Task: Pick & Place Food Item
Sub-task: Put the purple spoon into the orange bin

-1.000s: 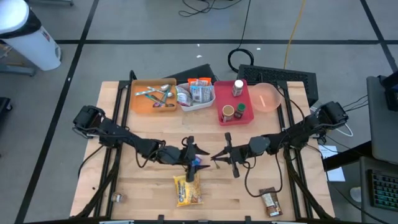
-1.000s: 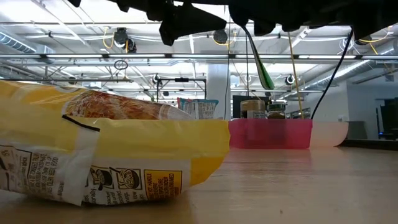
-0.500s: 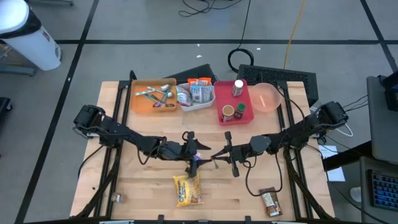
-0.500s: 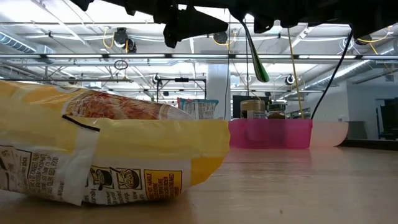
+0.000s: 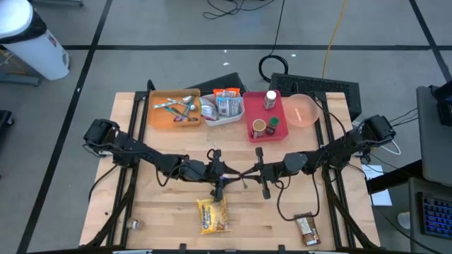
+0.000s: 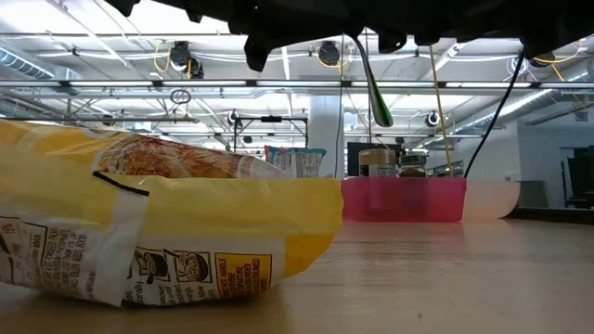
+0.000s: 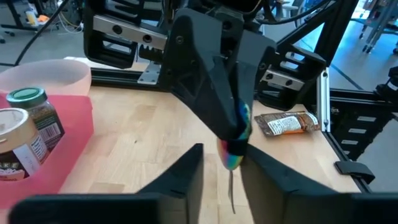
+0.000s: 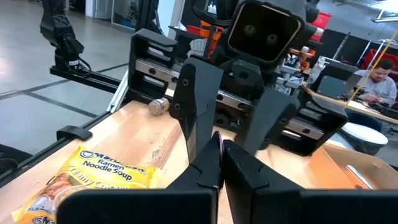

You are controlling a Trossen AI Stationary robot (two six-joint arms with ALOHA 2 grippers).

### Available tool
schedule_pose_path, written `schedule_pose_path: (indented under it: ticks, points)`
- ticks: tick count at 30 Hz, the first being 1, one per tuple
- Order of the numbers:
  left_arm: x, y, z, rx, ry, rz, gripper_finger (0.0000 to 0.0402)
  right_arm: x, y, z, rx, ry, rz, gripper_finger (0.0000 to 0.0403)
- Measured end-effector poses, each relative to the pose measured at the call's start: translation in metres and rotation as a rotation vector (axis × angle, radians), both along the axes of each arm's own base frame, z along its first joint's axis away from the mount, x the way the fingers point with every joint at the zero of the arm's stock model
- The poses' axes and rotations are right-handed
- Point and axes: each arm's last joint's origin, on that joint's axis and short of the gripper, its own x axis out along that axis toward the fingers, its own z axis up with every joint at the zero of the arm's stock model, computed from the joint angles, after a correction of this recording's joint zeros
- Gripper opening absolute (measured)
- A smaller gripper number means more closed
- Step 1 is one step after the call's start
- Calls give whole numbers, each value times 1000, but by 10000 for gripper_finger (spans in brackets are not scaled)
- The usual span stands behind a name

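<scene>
A small many-coloured food item [image 7: 234,142] hangs in the air over the table's middle, with a thin green tail [image 6: 375,93] dangling below it. My right gripper [image 8: 219,158] comes from the table's right and is shut on it. My left gripper [image 7: 222,168] faces it from the left. Its fingers stand narrowly apart on either side of the item. A yellow ramen packet [image 5: 214,215] lies flat on the table just in front of both grippers. My right gripper pinches the item's upper part [image 7: 236,127] between its two fingertips, coming in level from the table's right. The item is lifted clear of the table and its tail hangs below the fingers. My left gripper: whether its fingers touch the item cannot be told.
Along the far edge stand an orange tray of cutlery [image 5: 173,109], a white tray of packets [image 5: 222,106], a red bin with jars [image 5: 248,127] and a pink bowl [image 5: 304,111]. A brown snack bag [image 5: 307,229] lies near the front right and a small cylinder [image 5: 132,224] at the front left.
My left gripper's fingers have drawn closer together around the item held by my right gripper. The item's green tail has swung a little sideways. The right gripper has stayed shut in place.
</scene>
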Motion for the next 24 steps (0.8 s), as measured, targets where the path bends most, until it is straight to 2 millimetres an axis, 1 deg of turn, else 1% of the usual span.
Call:
schedule_pose_path:
  ticks: [6, 12, 20, 24]
  points:
    - [1, 2, 0, 3, 2, -2, 54, 0, 0, 0, 3, 1, -3, 0]
    - [1, 2, -1, 36, 7, -14, 12, 0, 0, 0, 12, 2, -5, 0]
    - [1, 3, 0, 57, 5, -6, 9, 0, -2, 0, 27, 4, -7, 2]
    - [1, 3, 0, 73, 1, -3, 5, 1, -2, 0, 29, 3, 7, 21]
